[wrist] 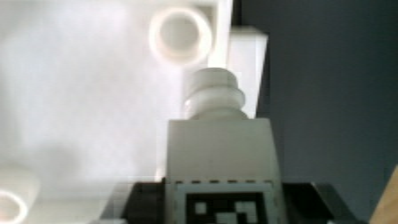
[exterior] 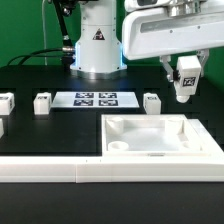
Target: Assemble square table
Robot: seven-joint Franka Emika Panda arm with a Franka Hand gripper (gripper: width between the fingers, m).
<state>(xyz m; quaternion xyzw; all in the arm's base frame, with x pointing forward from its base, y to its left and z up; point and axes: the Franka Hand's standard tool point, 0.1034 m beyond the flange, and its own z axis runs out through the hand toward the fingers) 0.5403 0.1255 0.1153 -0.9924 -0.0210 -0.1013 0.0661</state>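
Fig. The gripper [exterior: 186, 72], jaws clenched, grasps one white plastic leg [exterior: 186, 90] by its squared, tag-bearing block and holds it off the matte black table [exterior: 40, 135]. The leg's rounded, stepped tip [wrist: 214, 90] points toward the square tabletop [exterior: 150, 152], a smooth white slab with a raised rim, apparently near a ring-shaped corner socket [wrist: 178, 30]; the blur prevents certainty. The other legs [exterior: 42, 102] lie beside the marker board [exterior: 95, 98].
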